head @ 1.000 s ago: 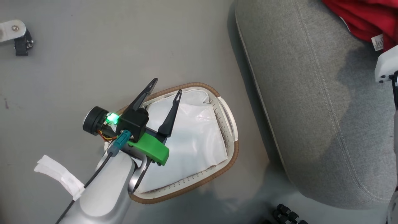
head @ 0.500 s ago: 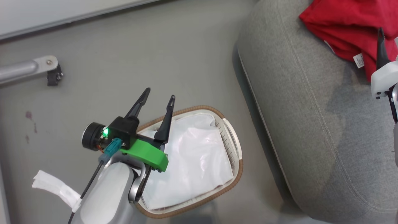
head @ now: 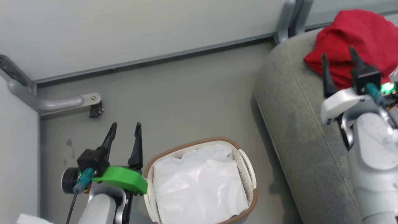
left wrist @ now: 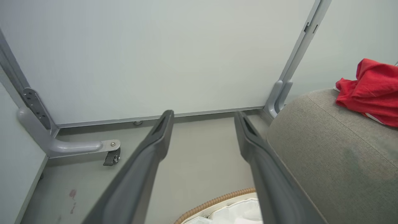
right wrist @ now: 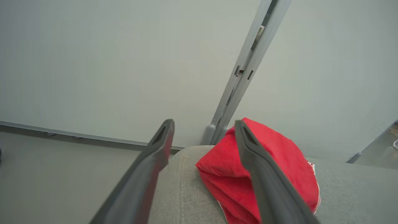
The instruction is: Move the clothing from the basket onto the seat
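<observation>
The clothing is a bright red bundle lying on the far end of the grey seat; it also lies on the seat as the red clothing at the right of the left wrist view. My right gripper hovers open just short of it, nothing between its fingers; the right wrist view has the clothing past the gripper. The basket sits on the floor with its white liner showing. My left gripper stands open beside the basket's left rim, holding nothing.
Pale partition walls with a grey metal post close off the back. A grey bracket foot with a small caster juts onto the floor at the left. Bare grey floor lies between the basket and the seat.
The head view has tilted up, bringing the wall and more of the red bundle into sight. My right gripper opened and now shows above the seat. My left gripper came off the basket to its left side.
</observation>
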